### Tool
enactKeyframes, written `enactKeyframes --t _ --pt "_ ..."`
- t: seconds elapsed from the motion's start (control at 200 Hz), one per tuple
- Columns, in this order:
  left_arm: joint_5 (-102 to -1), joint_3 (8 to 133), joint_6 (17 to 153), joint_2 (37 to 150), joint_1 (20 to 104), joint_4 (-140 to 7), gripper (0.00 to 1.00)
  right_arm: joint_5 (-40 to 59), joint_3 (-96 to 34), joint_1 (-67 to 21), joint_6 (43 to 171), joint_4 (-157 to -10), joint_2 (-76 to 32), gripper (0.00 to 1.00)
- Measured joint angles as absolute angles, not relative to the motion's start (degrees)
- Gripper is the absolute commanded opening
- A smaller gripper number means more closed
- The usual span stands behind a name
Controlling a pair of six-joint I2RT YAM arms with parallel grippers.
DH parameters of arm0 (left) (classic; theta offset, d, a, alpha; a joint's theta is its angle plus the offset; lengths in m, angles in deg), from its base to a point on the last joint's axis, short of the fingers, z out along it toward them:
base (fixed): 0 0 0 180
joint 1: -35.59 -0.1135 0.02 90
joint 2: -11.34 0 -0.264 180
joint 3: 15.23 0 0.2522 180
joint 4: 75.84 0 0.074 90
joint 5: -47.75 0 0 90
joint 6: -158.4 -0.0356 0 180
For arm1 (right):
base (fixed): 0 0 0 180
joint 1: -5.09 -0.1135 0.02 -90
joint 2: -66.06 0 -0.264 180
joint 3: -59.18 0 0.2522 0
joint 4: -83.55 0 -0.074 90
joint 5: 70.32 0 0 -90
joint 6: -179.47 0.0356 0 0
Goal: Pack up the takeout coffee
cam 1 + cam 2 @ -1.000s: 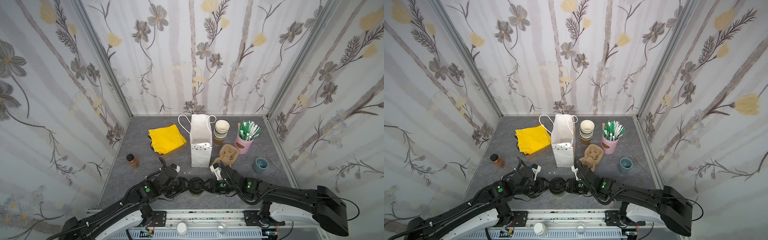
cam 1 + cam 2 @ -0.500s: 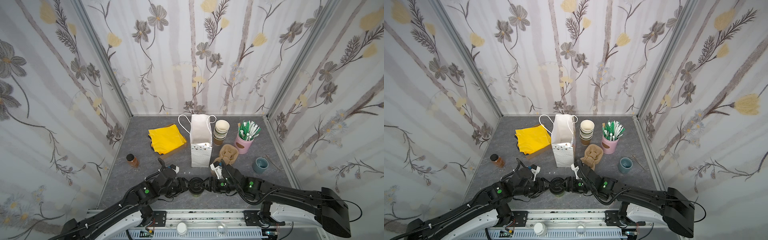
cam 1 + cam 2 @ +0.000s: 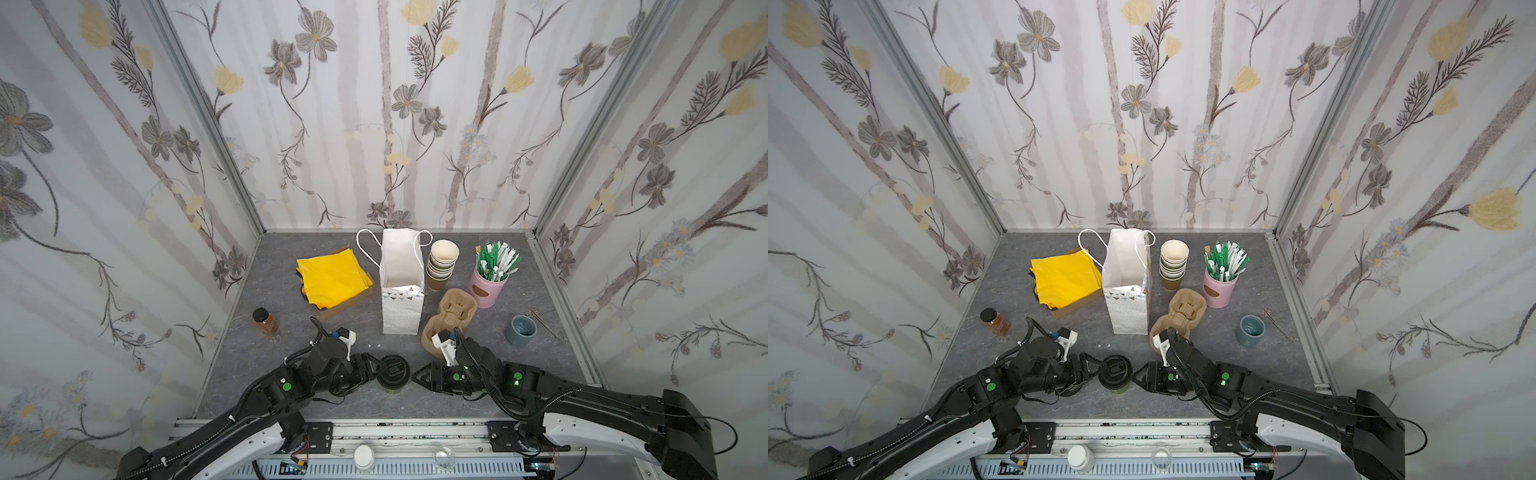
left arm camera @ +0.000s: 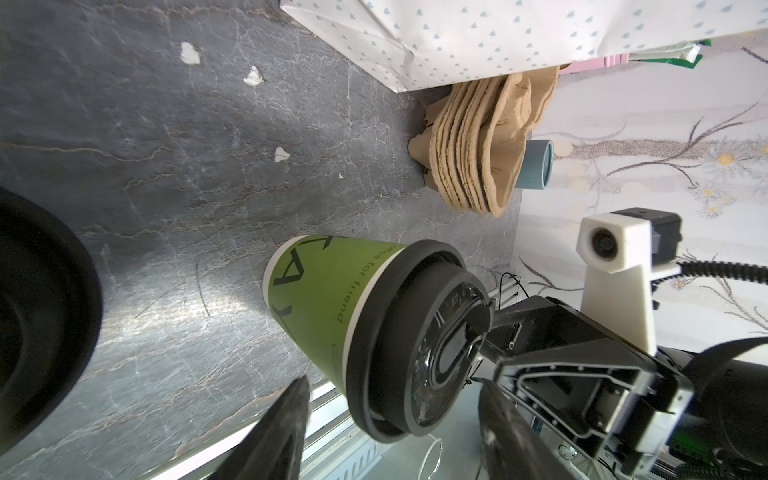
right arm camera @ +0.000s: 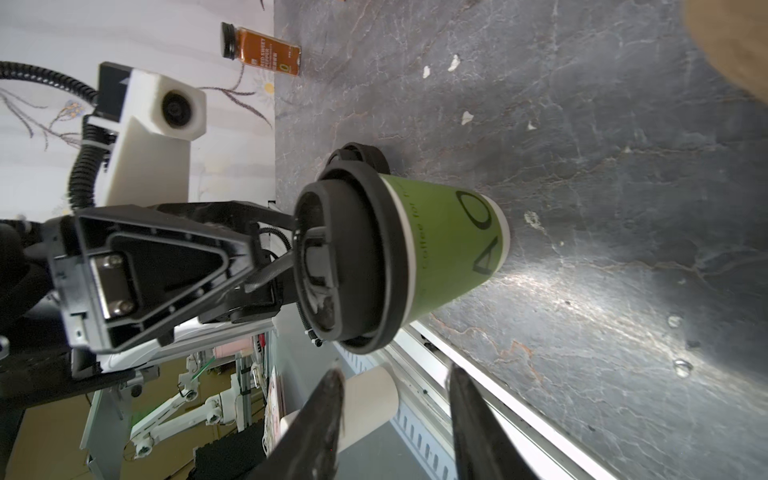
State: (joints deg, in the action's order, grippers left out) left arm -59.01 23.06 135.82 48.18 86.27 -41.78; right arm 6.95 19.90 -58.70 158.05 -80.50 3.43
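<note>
Obs., standing at the bench.

Table [image 3: 274, 291]: grey slate top, walled on three sides.

Paper bag [image 3: 402, 307]: white, upright at mid-table with its mouth open. From above I see only white lining inside it.

Around the bag: yellow napkins [image 3: 332, 276] to one side. A stack of lidless cups [image 3: 442, 264], a pink tin [image 3: 486, 291] of sachets and a pile of pulp carriers [image 3: 455, 309] to the other side.

Takeout coffee [image 3: 392, 370]: upright on the slate near the front edge, well apart from the bag, black lid seated. It shows in both top views and sits between the two arms.

Left gripper [image 3: 374, 369]: jaws spread. In its wrist view, its fingers [image 4: 291, 424] flank the lid with a gap on each side, so it is holding nothing.

Right gripper [image 3: 415, 378]: just beside the cup on the opposite side. Its fingers [image 5: 320, 424] are parted with nothing between them. I cannot tell whether a tip touches the lid rim.

Progress, my reading: the cup is lidded and standing, so the capping looks done. Packing proper has not started, since the cup is in neither a carrier nor the bag. What is left:
- One gripper has to take a firm grip on the cup.
- The cup has to be lifted without tipping and carried back to the bag.
- It has to be lowered through the bag's mouth, perhaps via a carrier.
</note>
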Motion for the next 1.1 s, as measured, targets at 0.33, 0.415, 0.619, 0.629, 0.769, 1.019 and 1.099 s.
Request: enactKeyframes --t 0.33,0.415,0.619,0.629,0.769,1.019,1.099 --pt "-59.0 22.6 137.4 49.1 86.2 -43.5 0.53 6.0 20.9 -60.4 161.5 -89.3 -1.3 0.31" --pt "-59.0 22.6 137.4 49.8 86.2 -43.8 0.5 5.9 20.9 -60.4 162.0 -90.9 -2.5 0.29" --pt "-59.0 22.5 137.4 51.3 86.1 -44.4 0.47 5.9 21.0 -60.2 162.5 -91.7 -3.7 0.25" --pt "-59.0 22.5 137.4 51.3 86.1 -44.4 0.47 5.9 21.0 -60.2 162.5 -91.8 -3.9 0.25" --pt "-59.2 22.3 137.4 51.7 86.1 -44.7 0.45 5.0 21.1 -59.7 162.5 -93.1 -5.3 0.2" --pt "-59.3 21.3 137.4 51.4 86.1 -45.3 0.41 4.5 20.0 -59.2 162.5 -92.3 -6.3 0.16" --pt "-59.4 21.0 137.4 51.4 86.1 -45.6 0.41 4.2 19.6 -59.0 162.4 -91.6 -6.9 0.15"
